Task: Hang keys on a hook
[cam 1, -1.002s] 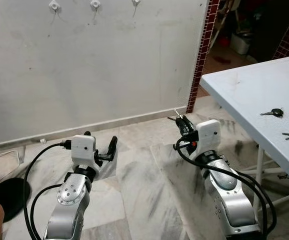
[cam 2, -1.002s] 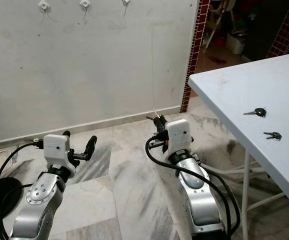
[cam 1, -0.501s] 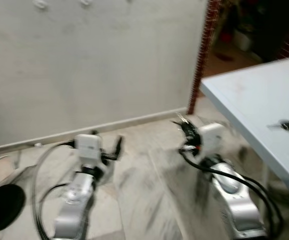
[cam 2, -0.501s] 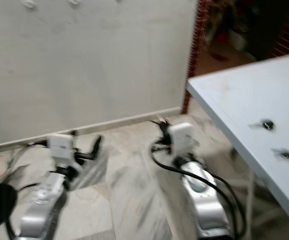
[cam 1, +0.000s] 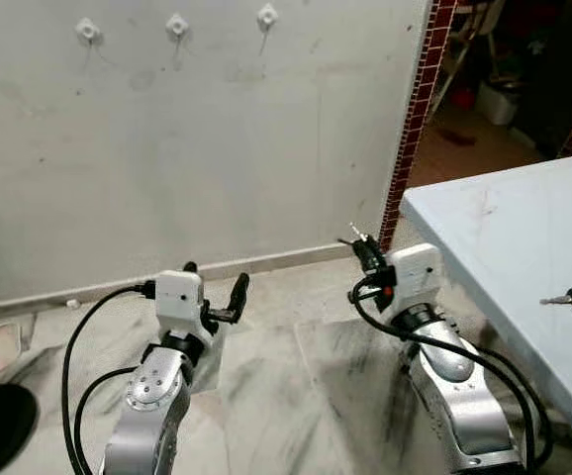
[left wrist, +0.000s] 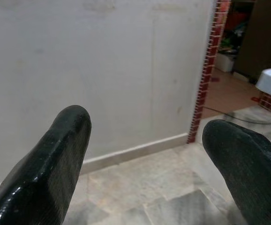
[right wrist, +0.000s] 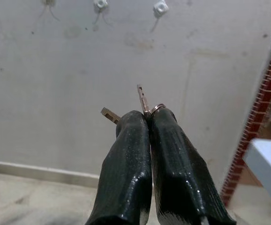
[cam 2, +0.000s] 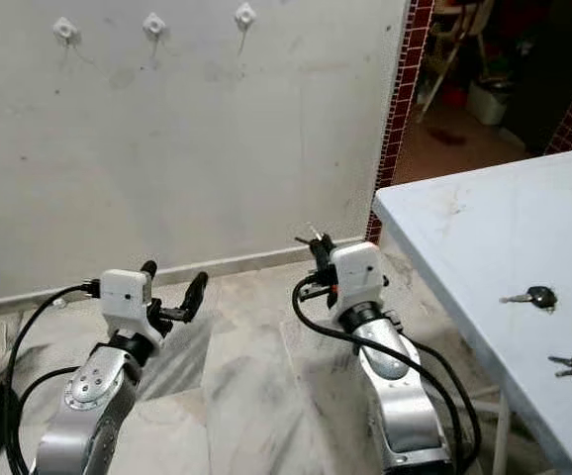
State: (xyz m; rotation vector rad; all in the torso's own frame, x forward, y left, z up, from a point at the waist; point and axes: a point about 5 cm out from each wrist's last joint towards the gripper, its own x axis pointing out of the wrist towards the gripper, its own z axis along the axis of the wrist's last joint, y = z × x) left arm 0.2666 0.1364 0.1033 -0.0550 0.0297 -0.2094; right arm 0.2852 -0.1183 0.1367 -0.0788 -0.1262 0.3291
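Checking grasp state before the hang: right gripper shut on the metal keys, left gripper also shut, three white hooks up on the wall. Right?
Not quite. The left gripper is open: the left wrist view shows its black fingers wide apart. The right gripper is shut on the metal keys, and three white hooks are on the wall.

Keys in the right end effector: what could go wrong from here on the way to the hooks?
The keys are pinched only near the ring by the right end effector, so they could swivel or slip. The hooks sit high on the wall, a long reach up. Only a sliver of ring shows above the fingertips, so threading a hook looks fiddly.
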